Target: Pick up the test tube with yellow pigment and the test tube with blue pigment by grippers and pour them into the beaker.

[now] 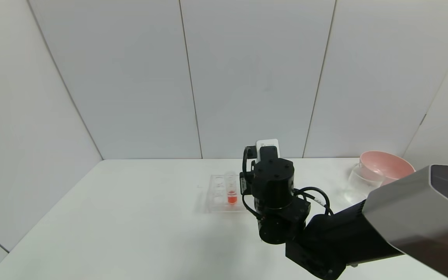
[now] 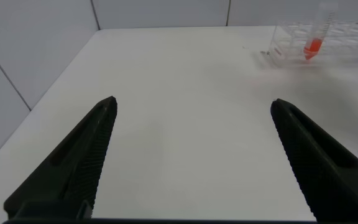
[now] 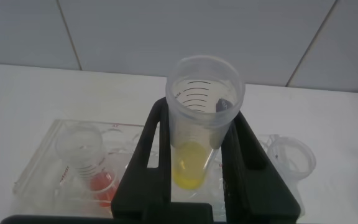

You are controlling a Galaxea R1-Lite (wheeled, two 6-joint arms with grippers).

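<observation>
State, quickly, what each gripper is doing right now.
Left gripper: open, holding nothing, over bare table.
Right gripper: fingers shut on the test tube with yellow pigment, at the rack.

The tube rack [image 1: 221,193] stands on the table [image 1: 130,225], near the middle. Two test tubes stand in the rack, one in its left part and one at its right end. The right gripper [image 3: 194,180] is between these tubes, over the rack, and the test tube with yellow pigment [image 3: 199,121] stands upright between its fingers. The beaker [image 1: 360,186] is far to the right, and the bowl [image 1: 387,165] is just behind it. The left gripper [image 2: 191,155] is over the table's left part, well apart from the rack.
</observation>
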